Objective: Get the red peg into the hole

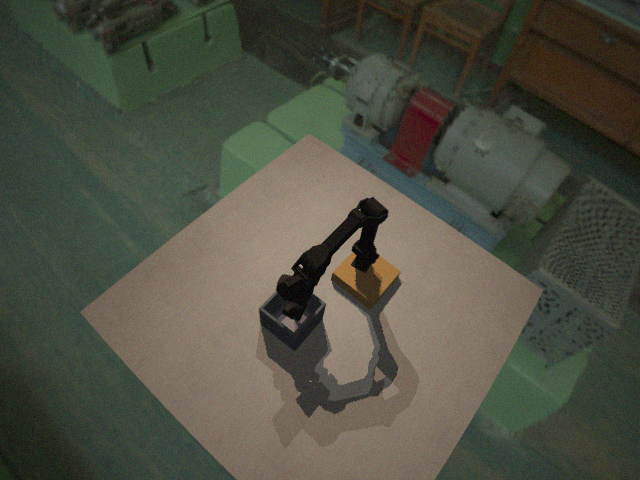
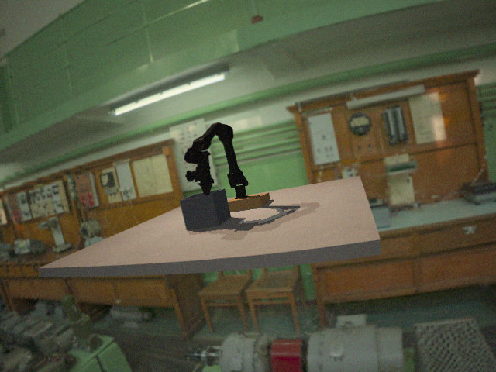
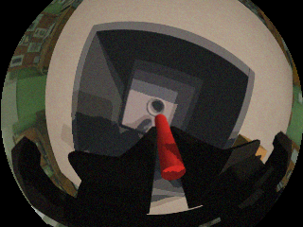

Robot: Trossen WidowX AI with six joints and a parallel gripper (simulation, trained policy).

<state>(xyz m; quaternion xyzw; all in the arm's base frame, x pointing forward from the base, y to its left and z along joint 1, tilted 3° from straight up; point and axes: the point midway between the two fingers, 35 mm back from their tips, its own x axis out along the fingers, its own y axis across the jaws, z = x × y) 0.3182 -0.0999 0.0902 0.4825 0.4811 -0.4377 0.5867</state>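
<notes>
The dark grey open box [image 1: 279,330] [image 2: 204,211] [image 3: 93,78] stands on the table. My gripper [image 1: 293,311] [image 2: 206,192] [image 3: 163,130] is over its opening, with the fingertips at about rim height. It is shut on the red peg [image 3: 168,148], whose lower part points down into the box. In the wrist view the peg's far tip shows just beside the ring of the round hole [image 3: 156,106] in the pale plate [image 1: 289,324] [image 3: 136,104]. The height of the tip above the plate cannot be told. The top and exterior views do not show the peg.
The tan table [image 1: 206,268] [image 2: 320,224] carries an orange block [image 1: 383,269] [image 2: 258,199] under the arm's base, behind the box. The box walls stand around the peg and fingertips. The arm's shadow falls across the table beside the box.
</notes>
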